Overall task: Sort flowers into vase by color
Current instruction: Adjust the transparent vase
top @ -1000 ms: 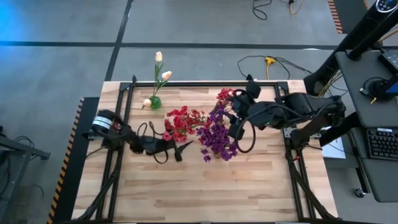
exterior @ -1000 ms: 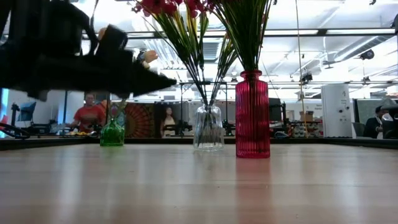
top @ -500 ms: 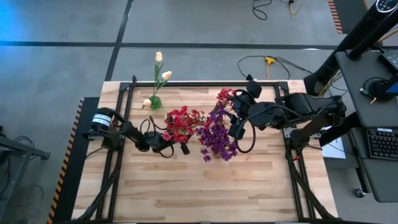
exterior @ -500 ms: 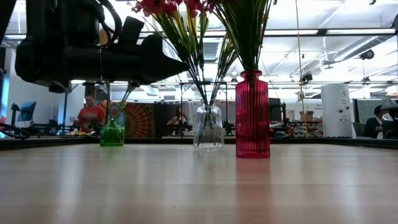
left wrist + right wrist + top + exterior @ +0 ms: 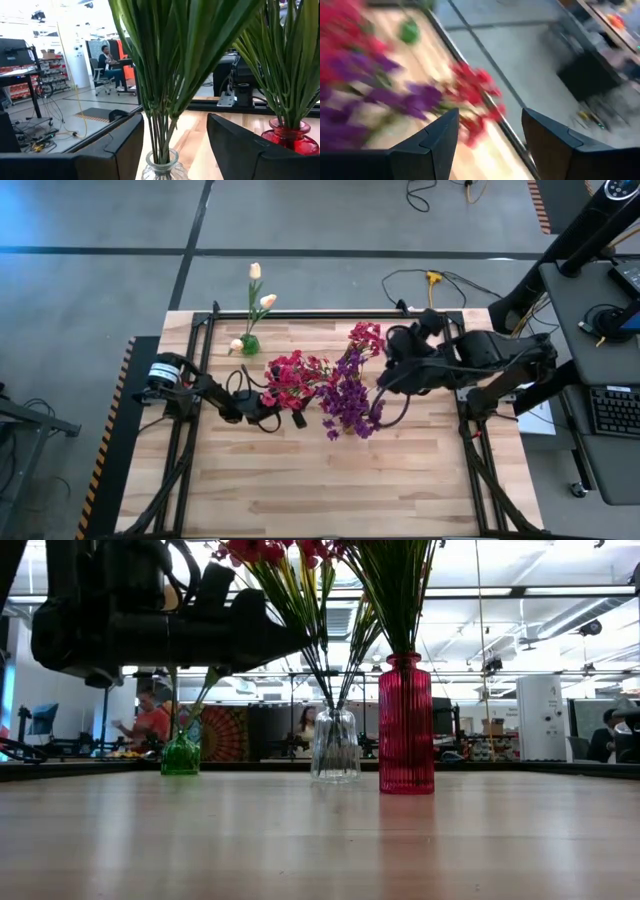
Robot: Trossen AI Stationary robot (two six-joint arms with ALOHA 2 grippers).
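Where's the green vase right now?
In the high view, the green vase stands near the table's far edge on the left, holding cream tulips, beyond the red flowers.

Even overhead light fills the high view, with soft, short shadows on the wooden table point(image 5: 330, 480) and a blue glare in the upper left corner. The low view is backlit: bright ceiling lights wash out the top, the left arm point(image 5: 150, 625) reads as a dark silhouette, and the near tabletop is out of focus. The right wrist view is heavily motion-blurred, its red and purple blossoms point(image 5: 470, 95) smeared
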